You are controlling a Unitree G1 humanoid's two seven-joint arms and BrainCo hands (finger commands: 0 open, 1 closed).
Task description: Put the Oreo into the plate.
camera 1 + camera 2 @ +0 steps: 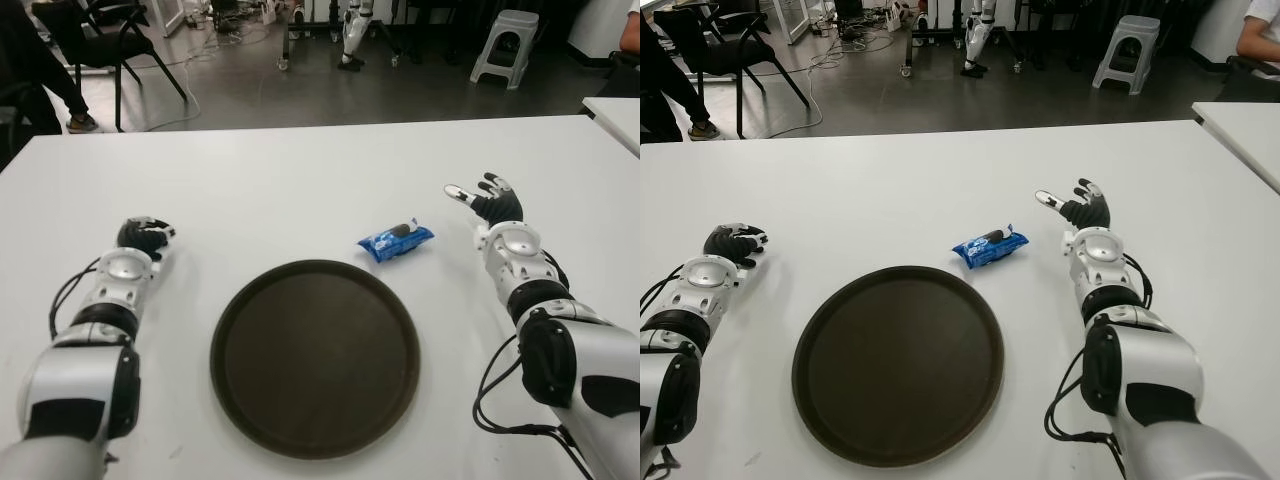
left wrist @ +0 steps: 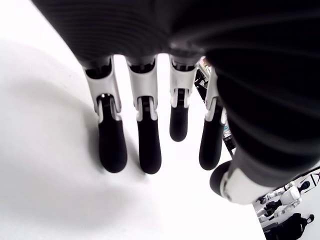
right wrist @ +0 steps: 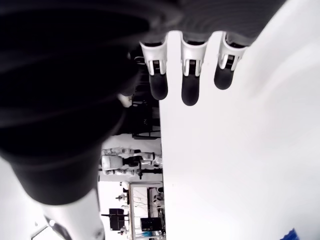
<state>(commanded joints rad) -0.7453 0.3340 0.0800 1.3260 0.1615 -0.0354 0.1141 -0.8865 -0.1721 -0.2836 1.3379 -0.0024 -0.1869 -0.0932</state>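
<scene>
Right hand point(image 1: 487, 203) spread, empty — near the Oreo point(image 1: 396, 240)

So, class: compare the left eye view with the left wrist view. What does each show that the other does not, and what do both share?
Only the left eye view shows the Oreo packet lying on the table beyond the dark plate, just off its rim, and the right hand, open, to the right of the packet. Only the left wrist view shows, from close by, that the left hand's fingers are extended, side by side, and hold nothing. Both show the left hand and the white table.
</scene>
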